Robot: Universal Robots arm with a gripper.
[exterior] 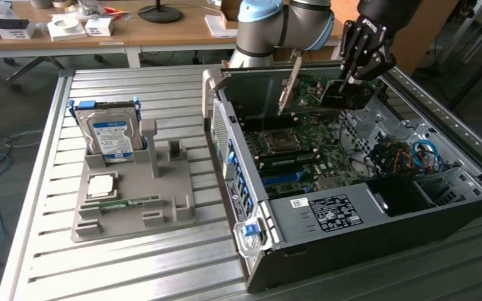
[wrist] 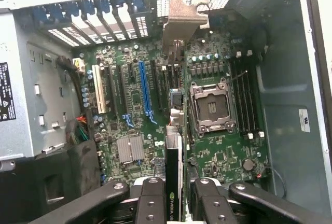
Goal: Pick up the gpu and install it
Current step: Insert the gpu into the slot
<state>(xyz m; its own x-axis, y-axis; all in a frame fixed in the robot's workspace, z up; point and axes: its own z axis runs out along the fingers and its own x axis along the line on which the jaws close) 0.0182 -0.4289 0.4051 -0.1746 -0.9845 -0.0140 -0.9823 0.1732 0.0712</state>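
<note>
**A:** What is the gripper (wrist: 174, 203) doing?

**B:** It is clamped on the gpu (wrist: 174, 167). The jaws are partway closed and press the card's two flat faces, so it sits edge-on between them, with its metal bracket (wrist: 181, 22) at the far end.

**A:** Where is it?

**B:** In the air over the motherboard (wrist: 129, 125), inside the open computer case (exterior: 442, 207) and not seated. The blue slot (wrist: 145, 92) lies just beside its line, and the CPU socket (wrist: 210, 107) is on the other side.

**A:** How will it handle?

**B:** I'd judge it light and stiff but fragile — bare circuitry, and a contact edge best left untouched. Gripping the faces suits it, though it could pivot if pressed off-centre.
</note>
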